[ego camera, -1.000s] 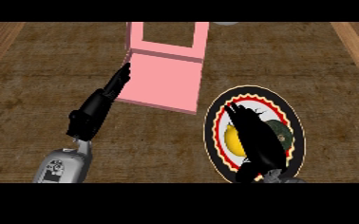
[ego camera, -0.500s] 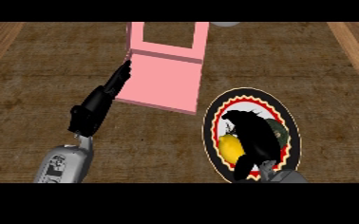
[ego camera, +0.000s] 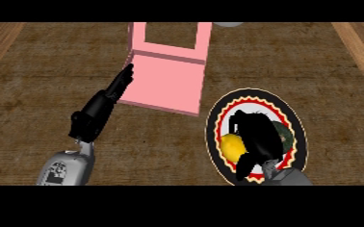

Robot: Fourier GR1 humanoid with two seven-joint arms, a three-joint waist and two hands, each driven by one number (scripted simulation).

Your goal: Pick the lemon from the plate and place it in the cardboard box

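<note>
step in hand, by my read: grasp the lemon (ego camera: 229,145) on the plate (ego camera: 215,117); no lift yet. right hand (ego camera: 260,135) comes in from the near edge and sits over the plate's middle. its fingers are curled round the lemon from the right and far side, and a dark part, likely the thumb, is on the near side. so it is gripping the lemon or about to seat on it; can't tell if the contact is full.

to do it well:
- get fingers and thumb on opposite sides of the lemon before lifting. it is round and would likely roll out left, where nothing covers it.
- lift straight up off the plate first, then carry far-left.
- clear the plate rim and the box's near edge on the way.
- let go over the box's pink floor, not on its edge.

where things are:
- lemon lies left of plate centre, its yellow left half showing and the rest hidden under the right hand, touching it.
- can't tell if it rests on the plate or is just off it.
- box (ego camera: 168,78) is far-left of the plate, near it but apart.
- left hand (ego camera: 101,109) is open, fingers straight, tips at the box's left edge, touching or just beside it.
</note>
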